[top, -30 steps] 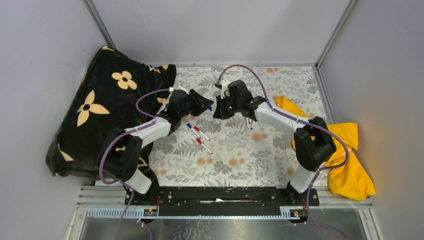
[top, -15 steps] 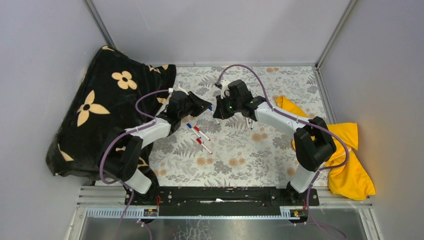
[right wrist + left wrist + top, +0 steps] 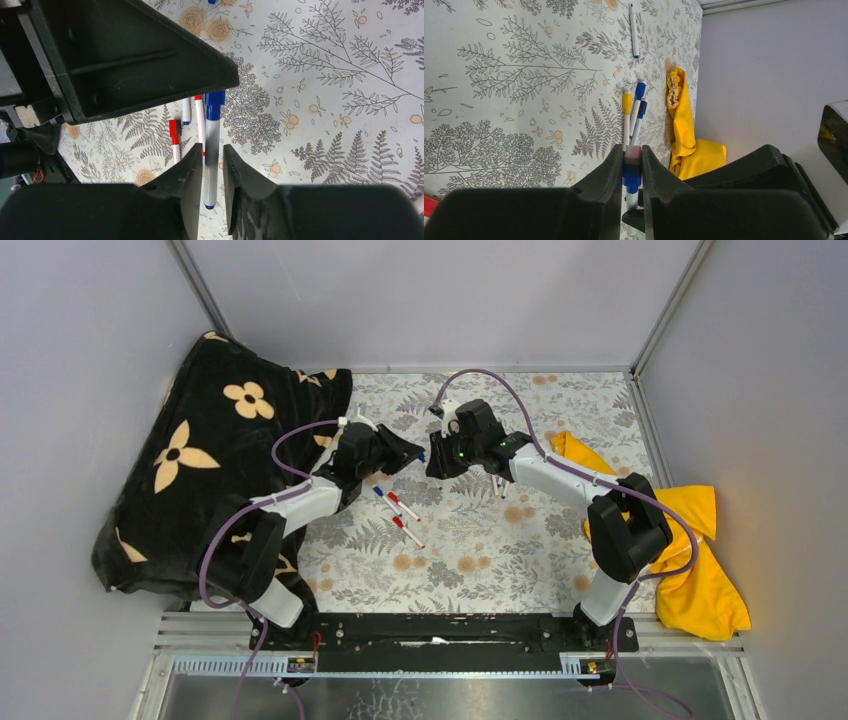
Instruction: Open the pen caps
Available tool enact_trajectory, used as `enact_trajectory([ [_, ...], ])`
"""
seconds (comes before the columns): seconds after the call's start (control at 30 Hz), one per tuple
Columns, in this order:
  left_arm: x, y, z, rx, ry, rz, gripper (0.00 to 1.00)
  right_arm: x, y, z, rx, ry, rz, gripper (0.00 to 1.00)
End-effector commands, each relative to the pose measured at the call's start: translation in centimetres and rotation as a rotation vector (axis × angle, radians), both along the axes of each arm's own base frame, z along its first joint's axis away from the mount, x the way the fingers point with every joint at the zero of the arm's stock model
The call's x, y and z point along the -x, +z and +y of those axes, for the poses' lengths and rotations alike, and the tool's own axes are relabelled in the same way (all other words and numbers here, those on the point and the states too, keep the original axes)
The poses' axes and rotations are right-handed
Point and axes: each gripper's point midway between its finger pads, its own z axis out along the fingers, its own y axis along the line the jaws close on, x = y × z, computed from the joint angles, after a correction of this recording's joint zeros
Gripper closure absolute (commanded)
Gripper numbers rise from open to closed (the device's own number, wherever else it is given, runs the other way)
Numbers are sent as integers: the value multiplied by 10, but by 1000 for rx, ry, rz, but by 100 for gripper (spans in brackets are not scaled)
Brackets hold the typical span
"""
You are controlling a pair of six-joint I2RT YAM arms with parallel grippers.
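My left gripper (image 3: 632, 155) is shut on the blue cap (image 3: 632, 175) of a white-barrelled pen held above the table. My right gripper (image 3: 214, 150) is opening round the same pen's white barrel (image 3: 211, 145); its blue cap (image 3: 215, 104) is still on and runs under the left gripper's black body. In the top view the two grippers (image 3: 412, 452) (image 3: 436, 462) meet tip to tip at mid table. Three capped pens (image 3: 400, 508) lie below them, red and blue. Three more pens lie together (image 3: 626, 102), one with a yellow cap, and a lone pen (image 3: 633, 30) lies further off.
A black blanket with cream flowers (image 3: 200, 460) is heaped at the left. A yellow cloth (image 3: 700, 570) lies at the right edge, also in the left wrist view (image 3: 684, 130). Grey walls close in the floral table cover (image 3: 460, 560) on three sides.
The left gripper has closed further and the right one has opened slightly; otherwise both arms and the pens on the table stand as before.
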Motion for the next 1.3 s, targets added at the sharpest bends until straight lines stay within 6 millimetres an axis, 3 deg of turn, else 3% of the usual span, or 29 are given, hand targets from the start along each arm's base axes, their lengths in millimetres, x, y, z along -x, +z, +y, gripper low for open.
enact_trajectory([
  [0.0, -2, 27, -8, 56, -25, -78, 100, -11, 46, 11, -66, 16, -105, 70],
  [1.1, -1, 51, -12, 87, -41, -113, 100, -18, 24, 19, -53, 25, -58, 71],
  [1.17, -1, 52, -13, 89, -44, -114, 100, -18, 23, 20, -52, 23, -56, 77],
  [1.27, 0, 50, -13, 91, -47, -110, 100, -19, 23, 20, -51, 19, -55, 100],
])
